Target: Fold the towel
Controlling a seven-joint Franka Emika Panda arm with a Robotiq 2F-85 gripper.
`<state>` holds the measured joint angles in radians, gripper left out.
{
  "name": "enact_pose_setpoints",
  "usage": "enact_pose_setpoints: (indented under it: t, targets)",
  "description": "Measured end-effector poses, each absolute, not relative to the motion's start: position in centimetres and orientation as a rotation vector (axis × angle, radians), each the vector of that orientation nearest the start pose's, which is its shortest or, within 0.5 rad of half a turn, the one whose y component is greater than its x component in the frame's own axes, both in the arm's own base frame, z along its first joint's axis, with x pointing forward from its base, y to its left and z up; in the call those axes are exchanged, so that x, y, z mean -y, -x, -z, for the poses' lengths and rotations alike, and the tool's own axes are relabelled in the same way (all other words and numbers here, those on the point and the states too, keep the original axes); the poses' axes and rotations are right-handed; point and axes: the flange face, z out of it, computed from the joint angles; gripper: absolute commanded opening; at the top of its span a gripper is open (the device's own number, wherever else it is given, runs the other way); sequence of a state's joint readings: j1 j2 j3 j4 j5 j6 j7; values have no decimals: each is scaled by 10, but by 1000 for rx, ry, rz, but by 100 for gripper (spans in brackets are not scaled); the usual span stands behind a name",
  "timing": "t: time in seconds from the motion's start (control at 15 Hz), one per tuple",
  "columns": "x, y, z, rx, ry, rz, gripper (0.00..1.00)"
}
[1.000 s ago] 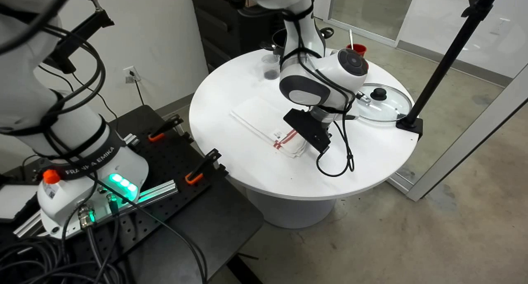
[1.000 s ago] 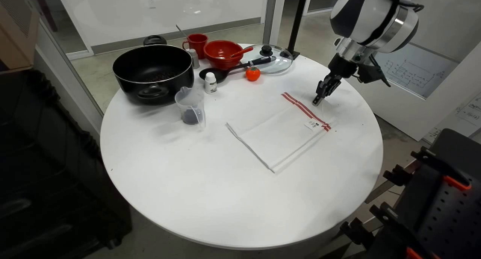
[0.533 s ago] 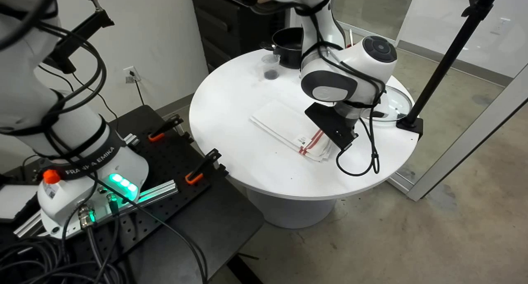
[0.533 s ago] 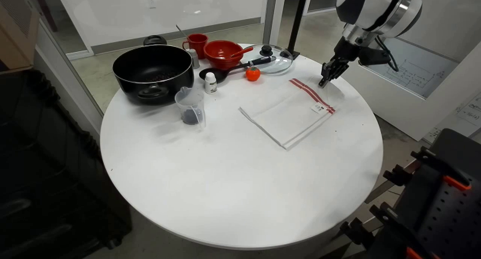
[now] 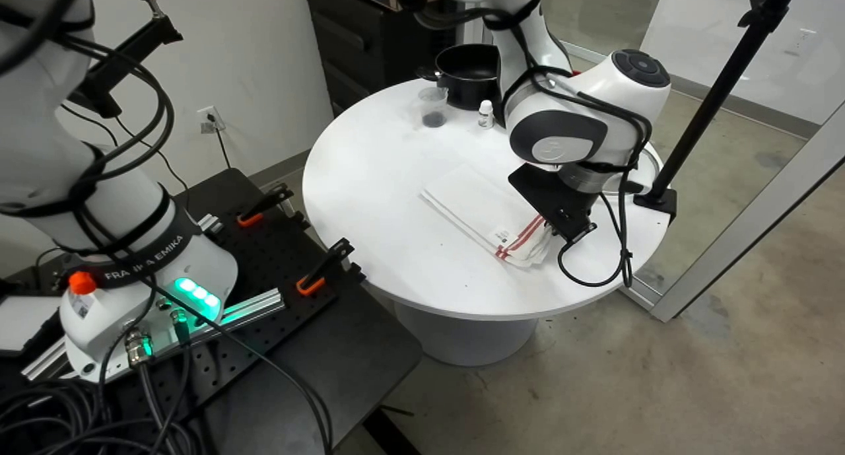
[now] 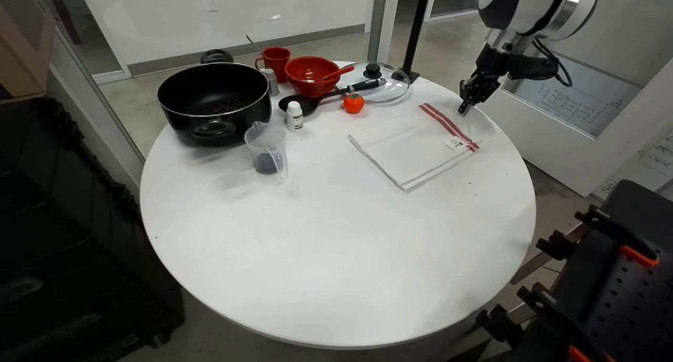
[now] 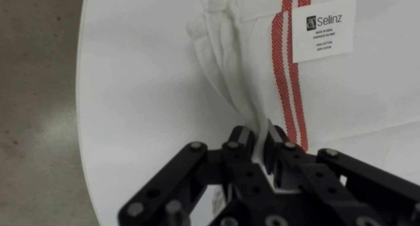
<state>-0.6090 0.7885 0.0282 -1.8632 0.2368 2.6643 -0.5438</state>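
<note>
One round white bench [image 6: 315, 278] stands before me, and the arm [image 5: 561, 135] leans over it, FRANKA EMIKA lettered on its base [image 5: 125, 303]. The towel [image 6: 415, 149] lies towards the arm's side, striped end close to the rim; past its opposite edge a broad sweep of white surface runs on. The pot [image 6: 242, 115] stands well apart from it, near the rim. Seen from the wrist, the end effector [image 7: 259, 137] is pinched tight on a gathered fold of the towel, just outside the two red stripes [image 7: 279, 58], with a strip of bench between there and the edge. The bottle [image 6: 295, 117] carries print too small to read. On the towel, the label [image 7: 323, 29] reads Selinz, made in India, 100% cotton, repeated in French.
</note>
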Motion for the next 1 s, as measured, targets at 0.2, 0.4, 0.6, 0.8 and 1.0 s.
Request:
enact_pose_setpoints:
  t: [0.2, 0.4, 0.6, 0.8, 1.0]
  targets:
    - [320, -525, -83, -287, 3000, 51, 2]
    - [265, -536, -71, -139, 2981, -5, 2]
    - [206, -540, -63, -8, 2951, -54, 2]
    - [164, -540, -63, 83, 2929, -84, 35]
    - [147, -536, -68, 121, 2920, -98, 57]
